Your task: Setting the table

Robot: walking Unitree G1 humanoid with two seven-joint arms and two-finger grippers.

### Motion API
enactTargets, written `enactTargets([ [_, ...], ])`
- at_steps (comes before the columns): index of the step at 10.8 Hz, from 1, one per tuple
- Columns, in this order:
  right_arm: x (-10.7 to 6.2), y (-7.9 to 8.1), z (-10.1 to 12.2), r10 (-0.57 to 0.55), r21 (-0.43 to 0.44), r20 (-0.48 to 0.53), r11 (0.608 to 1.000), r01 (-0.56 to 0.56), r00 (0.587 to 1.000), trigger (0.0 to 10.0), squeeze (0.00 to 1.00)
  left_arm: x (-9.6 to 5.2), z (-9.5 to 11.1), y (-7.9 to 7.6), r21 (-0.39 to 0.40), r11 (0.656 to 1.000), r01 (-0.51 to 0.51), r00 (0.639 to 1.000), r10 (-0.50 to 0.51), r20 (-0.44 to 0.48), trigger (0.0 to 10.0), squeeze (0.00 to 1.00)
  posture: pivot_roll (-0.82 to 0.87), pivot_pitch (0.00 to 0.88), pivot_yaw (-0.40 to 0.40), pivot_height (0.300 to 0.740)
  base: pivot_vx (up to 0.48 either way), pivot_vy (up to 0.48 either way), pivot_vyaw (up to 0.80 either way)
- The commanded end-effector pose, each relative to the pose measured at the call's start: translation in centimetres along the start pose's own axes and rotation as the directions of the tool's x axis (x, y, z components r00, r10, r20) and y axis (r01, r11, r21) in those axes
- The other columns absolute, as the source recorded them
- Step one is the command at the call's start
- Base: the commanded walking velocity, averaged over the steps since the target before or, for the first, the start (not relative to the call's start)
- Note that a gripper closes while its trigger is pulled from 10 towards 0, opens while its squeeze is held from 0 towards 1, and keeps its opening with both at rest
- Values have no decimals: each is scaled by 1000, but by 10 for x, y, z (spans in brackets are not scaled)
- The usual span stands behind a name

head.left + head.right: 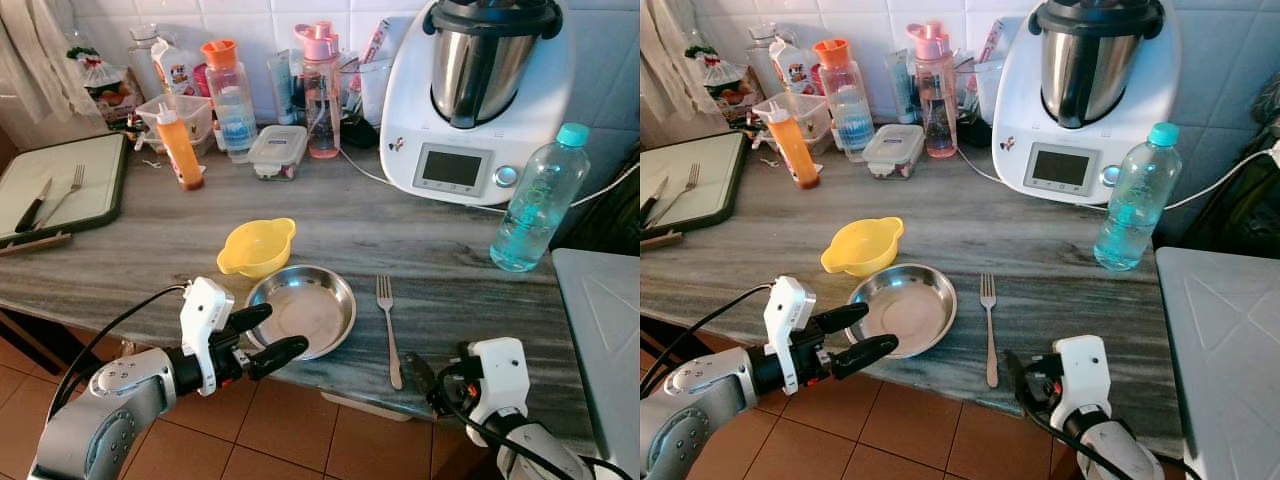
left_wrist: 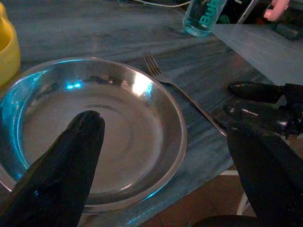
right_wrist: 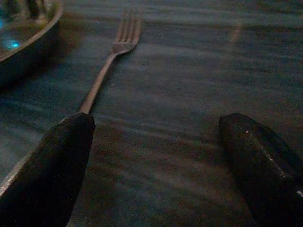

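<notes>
A steel plate [image 1: 303, 308] lies near the front edge of the grey stone counter [image 1: 400, 235]. A yellow bowl [image 1: 258, 246] touches its far left rim. A fork [image 1: 387, 325] lies just right of the plate, tines pointing away from me. My left gripper [image 1: 285, 330] hovers open at the plate's near left rim, with one finger [image 2: 71, 165] over the plate and nothing held. My right gripper [image 3: 156, 165] is open low at the counter's edge, just right of the fork's handle end [image 3: 97, 87].
A white kitchen machine [image 1: 480, 90] and a water bottle [image 1: 538, 200] stand at the back right. Bottles and containers line the back wall, with an orange sauce bottle [image 1: 180, 150] in front. A board [image 1: 95, 165] with a knife and fork lies far left. A white surface [image 1: 605, 340] borders the right.
</notes>
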State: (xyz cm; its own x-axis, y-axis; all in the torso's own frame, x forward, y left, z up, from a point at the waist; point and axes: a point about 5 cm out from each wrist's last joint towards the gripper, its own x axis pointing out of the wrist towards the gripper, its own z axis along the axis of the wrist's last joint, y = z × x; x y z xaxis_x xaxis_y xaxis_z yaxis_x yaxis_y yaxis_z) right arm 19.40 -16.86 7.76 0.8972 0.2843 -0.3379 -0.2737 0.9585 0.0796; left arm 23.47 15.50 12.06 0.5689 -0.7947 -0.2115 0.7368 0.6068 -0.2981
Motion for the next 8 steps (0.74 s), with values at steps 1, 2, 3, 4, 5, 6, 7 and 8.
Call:
enactTargets([
  [1,0,11,-9,67,32,-41,997,-65,997,10000,1000,-2,2,1,22,1000,-4,1000,4,-15,10000,0,58,5,92,740,0,0,0],
  [2,0,13,-10,82,35,-40,996,-80,996,10000,1000,-2,2,1,22,1000,-4,1000,4,-16,10000,0,58,7,92,740,0,0,0],
  [3,0,16,-9,102,39,-35,994,-100,994,10000,1000,-2,2,2,22,1000,-4,1000,4,-16,10000,0,56,9,93,740,0,0,0],
  [4,0,17,-9,112,41,-32,993,-111,993,10000,1000,-2,2,1,22,1000,-2,1000,2,-17,10000,0,55,9,94,740,0,0,0],
  [5,1,21,-8,133,40,-27,990,-132,991,10000,1000,-1,2,1,22,1000,0,1000,1,-18,10000,0,55,10,96,740,0,0,0],
  [6,1,24,-7,146,38,-24,989,-145,989,10000,1000,-1,2,1,22,1000,1,1000,-1,-18,10000,0,56,10,96,740,0,0,0],
  [7,3,27,-7,160,35,-22,987,-159,987,10000,1000,-1,2,1,23,1000,1,1000,0,-20,10000,0,57,10,97,740,0,0,0],
  [8,4,29,-6,170,34,-18,985,-169,985,10000,1000,-1,2,1,22,1000,1,1000,0,-20,10000,0,57,11,96,740,0,0,0],
])
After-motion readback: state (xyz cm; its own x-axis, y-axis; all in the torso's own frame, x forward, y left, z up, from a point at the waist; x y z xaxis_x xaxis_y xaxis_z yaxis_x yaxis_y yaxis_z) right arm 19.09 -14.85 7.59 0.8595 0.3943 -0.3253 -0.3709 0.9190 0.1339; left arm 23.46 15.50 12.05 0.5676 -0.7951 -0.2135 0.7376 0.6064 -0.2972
